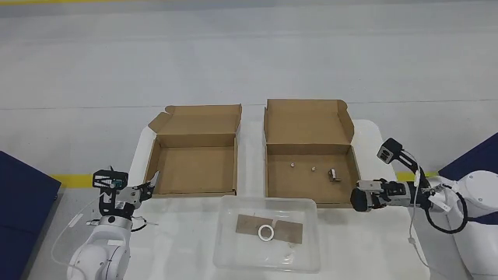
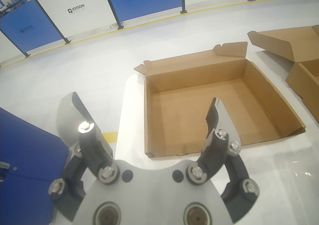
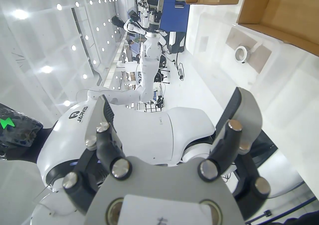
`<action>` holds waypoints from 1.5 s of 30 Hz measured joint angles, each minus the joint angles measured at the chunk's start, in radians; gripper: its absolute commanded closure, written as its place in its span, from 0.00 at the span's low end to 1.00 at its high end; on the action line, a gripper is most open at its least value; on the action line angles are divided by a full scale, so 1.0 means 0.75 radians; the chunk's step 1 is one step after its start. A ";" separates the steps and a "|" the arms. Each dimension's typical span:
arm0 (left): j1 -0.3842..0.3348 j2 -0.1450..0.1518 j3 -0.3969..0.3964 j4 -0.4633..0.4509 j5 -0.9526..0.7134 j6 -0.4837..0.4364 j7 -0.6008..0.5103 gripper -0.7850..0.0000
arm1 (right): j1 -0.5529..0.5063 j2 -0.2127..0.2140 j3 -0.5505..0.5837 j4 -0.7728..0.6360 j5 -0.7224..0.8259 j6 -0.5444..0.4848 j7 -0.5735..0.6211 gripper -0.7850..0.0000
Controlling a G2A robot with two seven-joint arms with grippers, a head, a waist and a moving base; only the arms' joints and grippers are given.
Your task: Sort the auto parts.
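Cardboard boxes, two of them, sit side by side with lids flipped back on the white table [image 1: 250,155]. I'll call them the left box [image 1: 194,169] and the right box [image 1: 310,179]. The right box has three small metal parts on its floor: one [image 1: 290,164], another [image 1: 313,168], and a slightly bigger third [image 1: 334,174], all near each other but not touching.

In front of the boxes is one clear plastic tray [image 1: 311,261] holding one flat cardboard sheet [image 1: 289,230], and one white ring [image 1: 266,232] lies on that sheet.

Two grippers, both gaping wide with nothing between the jaws. The left gripper [image 2: 144,100] hangs just off the near outer corner of the left box. The right gripper [image 3: 170,97] is by the near outer corner of the right box, turned toward the tray side.
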State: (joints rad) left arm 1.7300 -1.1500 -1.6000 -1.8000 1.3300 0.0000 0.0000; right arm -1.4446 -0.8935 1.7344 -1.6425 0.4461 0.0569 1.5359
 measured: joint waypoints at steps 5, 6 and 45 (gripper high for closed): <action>0.000 0.000 0.000 0.000 0.000 0.000 0.000 0.00 | 0.000 0.000 0.000 0.000 0.000 0.000 0.000 0.00; 0.000 0.001 0.001 -0.010 0.012 -0.011 0.001 0.00 | 0.000 0.000 0.000 0.000 0.000 0.000 0.000 0.00; -0.057 0.053 0.159 -0.641 -0.111 -0.810 -1.177 0.00 | 0.000 0.000 0.000 0.000 0.000 0.000 0.000 0.00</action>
State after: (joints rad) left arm 1.6875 -1.1106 -1.4810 -2.2809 1.2468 -0.6078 -0.8828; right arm -1.4446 -0.8935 1.7344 -1.6425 0.4461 0.0569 1.5359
